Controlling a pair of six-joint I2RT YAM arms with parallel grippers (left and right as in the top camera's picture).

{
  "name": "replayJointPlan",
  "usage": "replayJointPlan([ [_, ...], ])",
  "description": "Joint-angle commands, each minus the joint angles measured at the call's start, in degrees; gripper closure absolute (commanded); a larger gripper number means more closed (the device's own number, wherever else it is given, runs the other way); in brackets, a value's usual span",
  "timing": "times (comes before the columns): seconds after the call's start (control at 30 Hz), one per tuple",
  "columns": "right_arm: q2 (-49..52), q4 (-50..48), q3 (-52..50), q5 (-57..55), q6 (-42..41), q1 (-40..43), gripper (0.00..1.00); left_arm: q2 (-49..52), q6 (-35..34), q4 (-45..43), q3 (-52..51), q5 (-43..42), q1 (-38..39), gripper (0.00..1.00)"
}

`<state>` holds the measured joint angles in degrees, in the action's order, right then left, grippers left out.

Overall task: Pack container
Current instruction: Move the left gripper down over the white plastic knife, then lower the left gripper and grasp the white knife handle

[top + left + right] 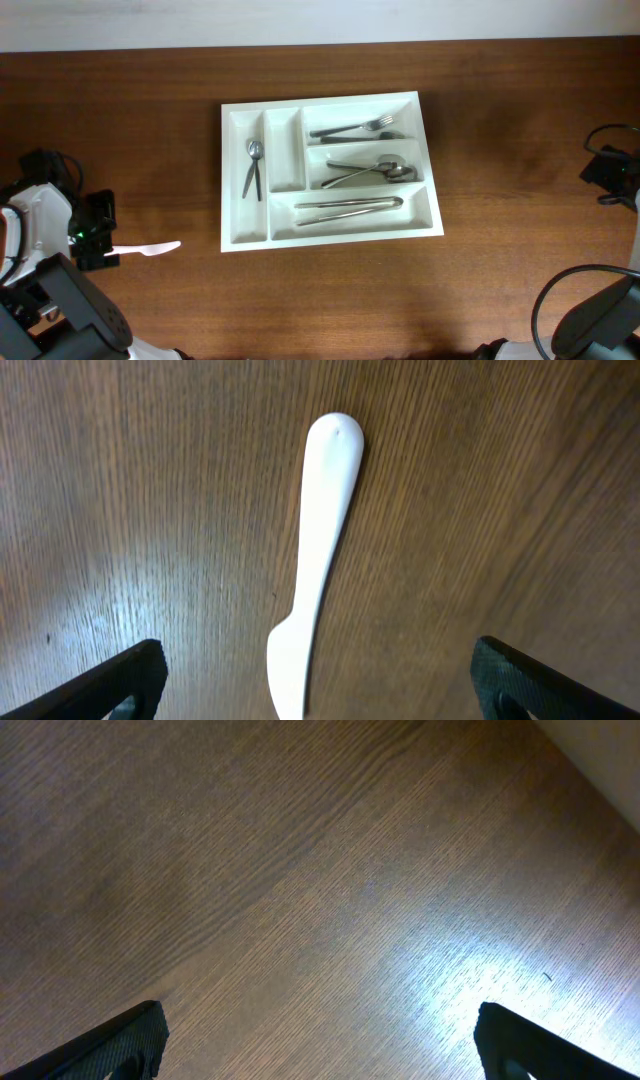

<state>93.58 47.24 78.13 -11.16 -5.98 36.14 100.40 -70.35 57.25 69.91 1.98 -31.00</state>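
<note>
The white cutlery container (420, 165) sits mid-table. It holds a spoon (253, 165) in a narrow upright compartment, a fork (352, 128) in the top long one, several utensils (370, 172) in the middle one and tongs (348, 208) in the bottom one. A white plastic knife (150, 248) lies on the table left of the container. My left gripper (98, 238) is open just left of it; in the left wrist view the knife (318, 550) lies between my spread fingers (318, 700), untouched. My right gripper (320, 1050) is open over bare wood.
The right arm (612, 170) rests at the table's far right edge. A pale wall strip runs along the far edge of the table (320, 20). Cables loop at the front right corner (580, 310).
</note>
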Motion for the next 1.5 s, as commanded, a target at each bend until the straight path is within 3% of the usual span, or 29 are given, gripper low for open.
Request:
replayJointPlan([
  [0.0,-0.20,-0.15,-0.13,-0.92,-0.02,0.26,0.01,-0.02,2.97,-1.31,-1.73,1.25,-0.28,0.01],
  [0.13,-0.20,-0.15,-0.13,-0.92,0.00,0.26,0.01,-0.02,7.10,-6.01,-4.28,0.57,-0.28,0.01],
  [0.57,-0.20,-0.15,-0.13,-0.92,-0.02,0.26,0.01,-0.02,8.37,-14.40,-13.64,0.59,-0.28,0.01],
  [1.07,-0.20,-0.15,-0.13,-0.92,-0.02,0.26,0.01,0.20,8.92,-16.52,-13.84,1.79,-0.28,0.00],
  [1.2,-0.20,-0.15,-0.13,-0.92,0.00,0.26,0.01,0.20,8.92,-16.55,-14.43,2.49,-0.28,0.04],
  [1.3,-0.20,-0.15,-0.13,-0.92,0.00,0.26,0.01,0.20,8.83,-16.57,-15.30,2.91,-0.28,0.32],
  [1.47,-0.20,-0.15,-0.13,-0.92,-0.02,0.26,0.01,0.20,8.31,-16.57,-16.26,3.67,-0.28,0.56],
])
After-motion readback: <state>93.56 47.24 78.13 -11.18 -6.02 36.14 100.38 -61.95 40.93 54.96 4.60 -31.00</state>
